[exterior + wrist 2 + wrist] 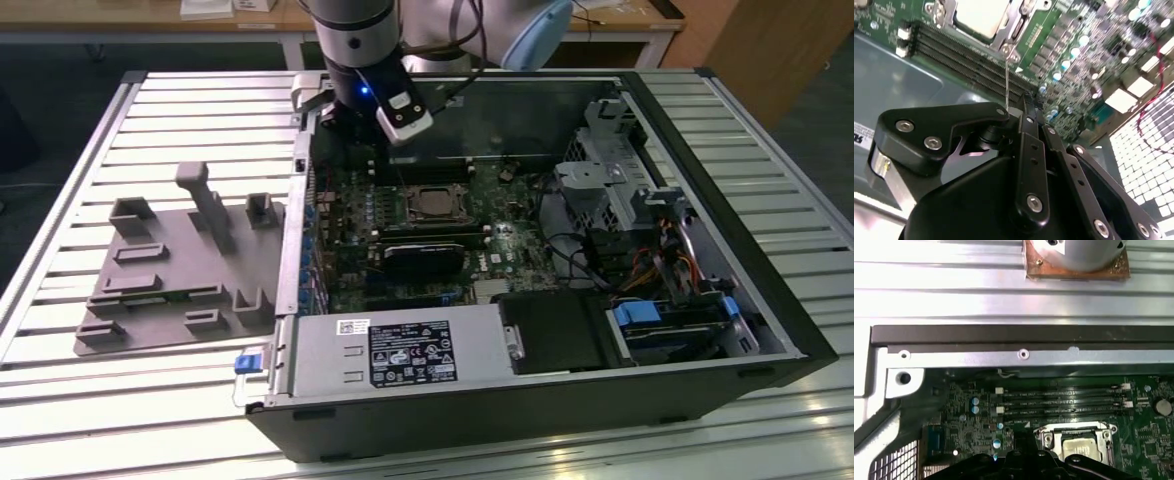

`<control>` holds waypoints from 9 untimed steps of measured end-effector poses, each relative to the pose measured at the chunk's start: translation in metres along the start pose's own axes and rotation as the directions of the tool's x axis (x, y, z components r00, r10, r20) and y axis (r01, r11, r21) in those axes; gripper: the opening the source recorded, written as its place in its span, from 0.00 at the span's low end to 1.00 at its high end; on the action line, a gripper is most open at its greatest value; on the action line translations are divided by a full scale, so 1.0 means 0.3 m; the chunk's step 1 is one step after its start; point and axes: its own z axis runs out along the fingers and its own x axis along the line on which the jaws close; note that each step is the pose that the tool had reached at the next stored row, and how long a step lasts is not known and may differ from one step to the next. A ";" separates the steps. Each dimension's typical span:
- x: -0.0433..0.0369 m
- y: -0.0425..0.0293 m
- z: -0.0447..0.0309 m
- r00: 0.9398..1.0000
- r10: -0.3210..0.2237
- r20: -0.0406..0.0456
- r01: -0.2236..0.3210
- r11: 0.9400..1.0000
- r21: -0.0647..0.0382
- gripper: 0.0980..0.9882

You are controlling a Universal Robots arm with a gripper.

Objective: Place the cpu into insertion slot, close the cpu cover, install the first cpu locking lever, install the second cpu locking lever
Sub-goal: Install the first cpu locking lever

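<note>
The cpu (981,15) lies in the insertion slot (430,203) on the green board, its silver top showing inside the cpu cover (1054,432), which lies flat around it. A thin wire locking lever (1006,75) runs from the socket's corner to just beside my gripper's tips. My gripper (1026,107) hangs over the board a little away from the socket, beside the memory slots, with its fingers together. In the exterior view the gripper (354,155) reaches into the case's far corner on that view's left. The fingers do not grip the lever.
The open computer case (1004,335) lies on a slatted table. Memory slots (1064,402) run beside the socket. A black card (427,255), a power supply (394,355) and a drive bay with cables (654,260) fill the case. A grey fixture tray (174,270) sits outside.
</note>
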 end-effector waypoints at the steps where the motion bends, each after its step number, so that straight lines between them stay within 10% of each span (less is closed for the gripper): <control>1: 0.001 0.000 0.000 1.000 0.001 0.000 -0.001 1.000 -0.009 0.00; 5: 0.001 0.000 0.002 1.000 0.004 -0.002 -0.005 0.999 -0.040 0.00; 9: -0.001 -0.001 0.007 1.000 0.005 -0.002 -0.005 0.999 -0.045 0.00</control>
